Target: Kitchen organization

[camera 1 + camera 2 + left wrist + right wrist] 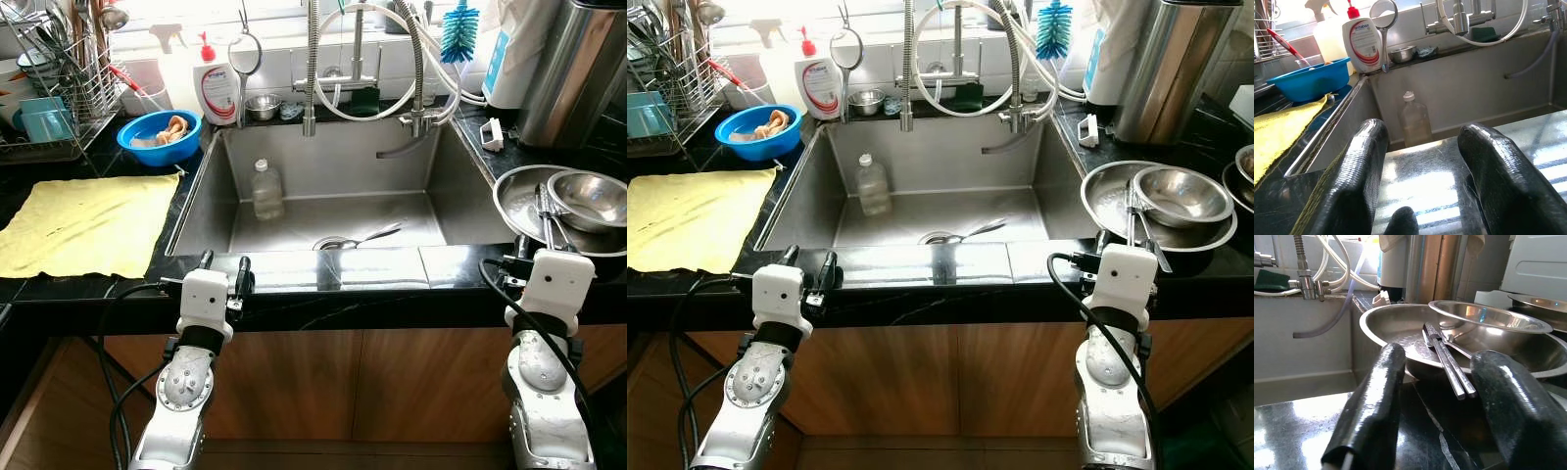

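— Two claws hover at the near edge of the black table (98, 294), one each side of the big steel sink (323, 157). Where should the robot start?

— Probably on the right. The right claw (1449, 396) is spread wide and empty, aimed at the wide steel pan (524, 201) with a smaller steel bowl (590, 196) nested in it.

— And the utensils (1447, 357) lying in that pan?

— They seem the likeliest pick. Their long axis runs near to far, handles pointing toward the robot and overhanging the pan's near rim. A good grasp would close across the handles, not along them, and lift gently so the pan stays put.

— The left claw (1420, 196)?

— Also wide and empty, facing the sink. A clear plastic bottle (266, 189) stands upright at the basin's left wall, cap up. A spoon (367, 236) lies near the drain, its length running left to right, with one end tilted slightly farther away.

— Anything on the left?

— A yellow cloth (88, 223) lies flat, with a blue bowl (160, 136) beyond it.
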Tool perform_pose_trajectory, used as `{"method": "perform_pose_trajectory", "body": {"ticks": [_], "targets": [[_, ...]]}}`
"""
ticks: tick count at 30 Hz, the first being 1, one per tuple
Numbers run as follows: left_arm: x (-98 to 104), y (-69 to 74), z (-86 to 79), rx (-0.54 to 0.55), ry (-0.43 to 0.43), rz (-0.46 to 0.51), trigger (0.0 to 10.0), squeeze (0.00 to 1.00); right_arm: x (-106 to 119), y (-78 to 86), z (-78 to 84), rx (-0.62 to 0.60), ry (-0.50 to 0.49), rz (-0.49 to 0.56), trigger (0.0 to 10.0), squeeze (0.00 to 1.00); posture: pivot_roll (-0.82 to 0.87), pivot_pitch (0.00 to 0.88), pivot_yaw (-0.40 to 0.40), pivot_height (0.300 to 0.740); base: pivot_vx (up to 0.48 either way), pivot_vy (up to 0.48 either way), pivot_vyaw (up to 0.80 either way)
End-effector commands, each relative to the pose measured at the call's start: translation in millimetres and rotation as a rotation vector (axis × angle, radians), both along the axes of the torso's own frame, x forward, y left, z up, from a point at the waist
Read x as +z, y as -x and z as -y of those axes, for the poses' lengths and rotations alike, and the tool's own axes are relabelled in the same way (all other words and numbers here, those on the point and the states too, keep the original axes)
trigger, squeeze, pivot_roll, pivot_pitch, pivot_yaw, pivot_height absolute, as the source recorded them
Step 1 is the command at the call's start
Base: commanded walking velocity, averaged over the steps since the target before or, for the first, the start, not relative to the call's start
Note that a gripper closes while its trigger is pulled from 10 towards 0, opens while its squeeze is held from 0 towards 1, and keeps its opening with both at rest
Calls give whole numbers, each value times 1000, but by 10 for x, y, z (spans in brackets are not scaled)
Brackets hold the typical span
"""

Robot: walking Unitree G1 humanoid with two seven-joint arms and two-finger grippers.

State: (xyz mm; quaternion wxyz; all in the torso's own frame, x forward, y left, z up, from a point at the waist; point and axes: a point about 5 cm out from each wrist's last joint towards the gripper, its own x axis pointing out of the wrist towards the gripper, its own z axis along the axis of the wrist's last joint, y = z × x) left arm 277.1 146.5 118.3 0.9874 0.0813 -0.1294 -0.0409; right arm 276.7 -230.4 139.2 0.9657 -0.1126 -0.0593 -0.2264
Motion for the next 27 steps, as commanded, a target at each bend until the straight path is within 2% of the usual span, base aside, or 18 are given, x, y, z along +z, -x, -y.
{"method": "perform_pose_trajectory", "body": {"ticks": [1, 27], "targets": [[-130, 39, 15, -11, -14, -63, 10000, 0, 24, -38, -24, 12, 1, 7, 0, 0, -105, 0, 75, 740, 0, 0, 0], [-127, 27, 24, -12, -14, -63, 10000, 0, 88, -65, -54, 25, -6, 42, 0, 0, -101, 0, 76, 740, 0, 0, 0]]}}
